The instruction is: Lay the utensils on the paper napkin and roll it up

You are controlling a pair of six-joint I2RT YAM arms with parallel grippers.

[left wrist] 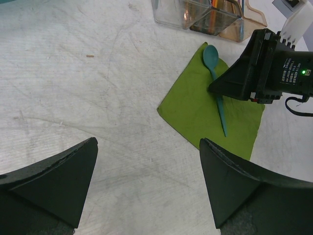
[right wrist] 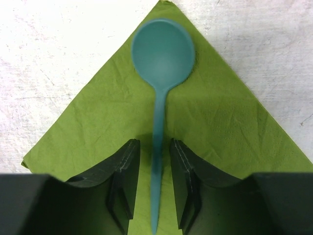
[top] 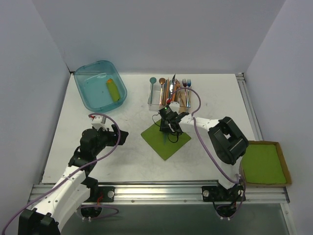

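The lime-green paper napkin (top: pixel 164 142) lies flat, corner-on, at mid table; it also shows in the left wrist view (left wrist: pixel 195 110) and the right wrist view (right wrist: pixel 225 117). The teal spoon (right wrist: pixel 163 49) lies on it, bowl toward the far corner, also seen from the left wrist (left wrist: pixel 212 58). My right gripper (top: pixel 169 128) (right wrist: pixel 154 144) sits low over the napkin, jaws slightly apart on either side of the spoon handle, with a gap on each side. My left gripper (top: pixel 122 136) (left wrist: pixel 146 147) is open and empty over bare table left of the napkin. I cannot single out the copper fork among the bunched cutlery.
A clear plastic caddy (top: pixel 155 98) (left wrist: pixel 195 14) with several coloured cutlery pieces stands just behind the napkin. A teal bin (top: pixel 93 93) holding a yellow-green object sits at the back left. A cardboard-rimmed stack of green sheets (top: pixel 264 162) lies at the right edge.
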